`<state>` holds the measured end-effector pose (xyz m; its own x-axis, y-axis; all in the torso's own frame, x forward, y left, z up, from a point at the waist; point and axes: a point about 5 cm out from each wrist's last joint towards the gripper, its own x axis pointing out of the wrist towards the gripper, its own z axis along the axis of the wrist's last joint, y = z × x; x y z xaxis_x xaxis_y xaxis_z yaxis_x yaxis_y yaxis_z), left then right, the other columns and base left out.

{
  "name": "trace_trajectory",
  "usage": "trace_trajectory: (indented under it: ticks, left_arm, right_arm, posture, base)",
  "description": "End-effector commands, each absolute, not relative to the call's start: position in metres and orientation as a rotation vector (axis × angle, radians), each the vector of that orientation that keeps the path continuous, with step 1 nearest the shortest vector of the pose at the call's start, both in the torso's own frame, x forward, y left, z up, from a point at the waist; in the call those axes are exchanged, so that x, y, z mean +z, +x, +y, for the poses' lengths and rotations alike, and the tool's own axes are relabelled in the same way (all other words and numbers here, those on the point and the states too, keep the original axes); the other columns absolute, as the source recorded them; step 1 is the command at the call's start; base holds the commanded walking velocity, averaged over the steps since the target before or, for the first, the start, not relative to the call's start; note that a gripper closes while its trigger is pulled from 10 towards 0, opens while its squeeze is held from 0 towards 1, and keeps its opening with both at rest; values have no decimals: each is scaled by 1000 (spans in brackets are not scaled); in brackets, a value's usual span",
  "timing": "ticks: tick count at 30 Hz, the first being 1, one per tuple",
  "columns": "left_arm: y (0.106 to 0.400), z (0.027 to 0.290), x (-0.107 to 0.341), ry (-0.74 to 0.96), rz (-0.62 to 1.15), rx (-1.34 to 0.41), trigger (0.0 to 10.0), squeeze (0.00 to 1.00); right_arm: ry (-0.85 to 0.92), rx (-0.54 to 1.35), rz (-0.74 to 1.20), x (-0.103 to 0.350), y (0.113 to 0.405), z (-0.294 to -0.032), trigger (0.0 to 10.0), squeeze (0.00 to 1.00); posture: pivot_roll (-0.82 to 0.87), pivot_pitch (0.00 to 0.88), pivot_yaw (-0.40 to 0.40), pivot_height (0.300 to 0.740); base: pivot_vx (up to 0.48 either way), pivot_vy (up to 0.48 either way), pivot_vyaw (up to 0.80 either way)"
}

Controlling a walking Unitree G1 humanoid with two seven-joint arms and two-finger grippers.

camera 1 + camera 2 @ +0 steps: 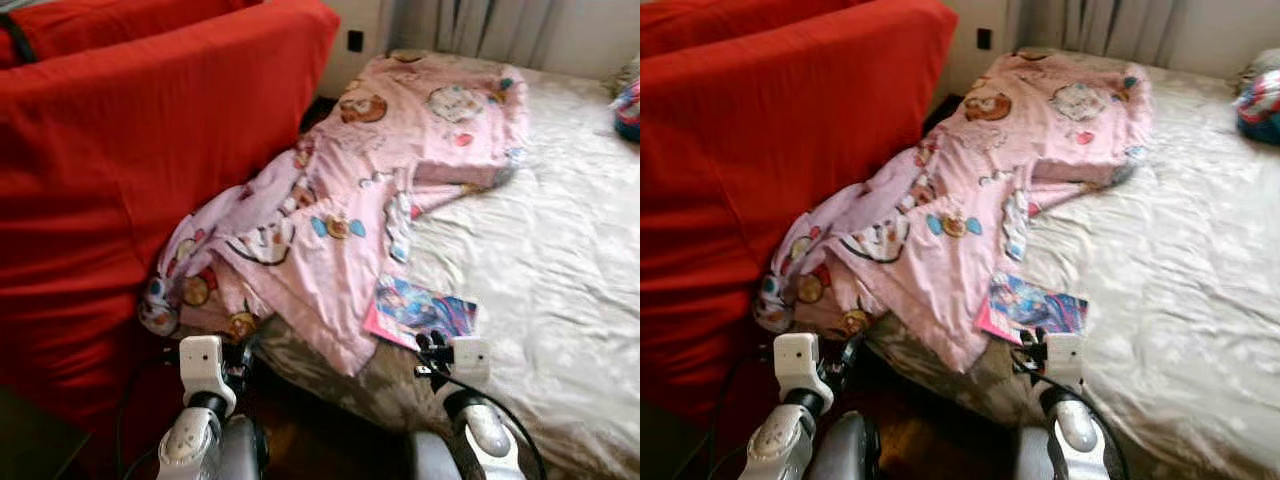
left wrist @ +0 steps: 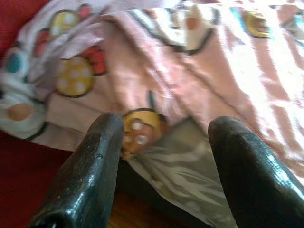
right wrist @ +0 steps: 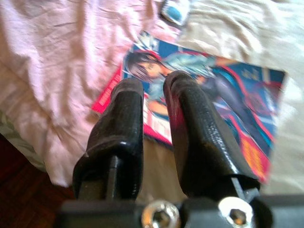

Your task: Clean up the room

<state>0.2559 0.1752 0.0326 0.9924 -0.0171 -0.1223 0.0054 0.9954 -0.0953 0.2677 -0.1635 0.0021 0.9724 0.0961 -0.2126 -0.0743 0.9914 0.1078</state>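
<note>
A comic magazine (image 3: 209, 95) lies near the bed's (image 1: 560, 250) edge, touching the rumpled pink blanket (image 1: 340, 200). The right claw (image 3: 156, 104), nearly closed and empty, hovers over it, probably to collect it. The left claw (image 2: 164, 142) gapes empty towards the blanket's hanging corner.

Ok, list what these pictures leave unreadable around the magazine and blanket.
- Magazine: right wrist view, the right hand covers its middle; cover text blurred.
- Colourful object at the bed's far edge: left eye view, cut off by the frame.
- Pink blanket: hides the bed beneath.
</note>
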Motion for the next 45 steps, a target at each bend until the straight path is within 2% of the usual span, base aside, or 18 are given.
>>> trace_trajectory:
  ticks: [1,10,24,36,37,38,43,44,45]
  left_arm:
    - [255,176,32,-90,129,-15,10000,0]
    - [255,176,32,-89,130,-13,10000,0]
    - [253,178,31,-83,136,-9,10000,0]
    - [250,177,30,-77,145,-19,10000,0]
    - [250,177,30,-76,146,-20,10000,0]
    - [250,177,30,-76,147,-22,10000,0]
    - [251,179,30,-71,147,-25,10000,0]
    - [252,179,31,-69,146,-27,10000,0]
    - [252,179,32,-68,145,-28,10000,0]
  right_arm:
    - [119,66,232,0,266,-162,10000,0]
    - [143,10,251,-1,268,-169,10000,0]
    - [205,-208,275,-4,267,-189,10000,0]
    - [219,-275,302,-6,266,-204,10000,0]
    - [216,-280,306,-6,266,-205,10000,118]
    - [213,-282,309,-6,266,-206,10000,1000]
    - [224,-300,329,-7,268,-211,10000,1000]
    - [231,-302,339,-7,269,-212,10000,608]
    - [233,-300,343,-7,269,-213,10000,133]
  posture:
    - [-108,147,5,608]
    - [-109,149,6,608]
    - [-101,158,7,608]
    - [-98,164,23,608]
    - [-98,164,24,608]
    - [-98,164,24,608]
    - [-94,170,38,608]
    - [-91,173,42,608]
    - [-85,179,45,608]
  base:
    - [394,0,0]
    - [398,0,-408]
    - [0,0,0]
    - [0,0,0]
    - [0,0,0]
    - [0,0,0]
    - [0,0,0]
    - [0,0,0]
    - [0,0,0]
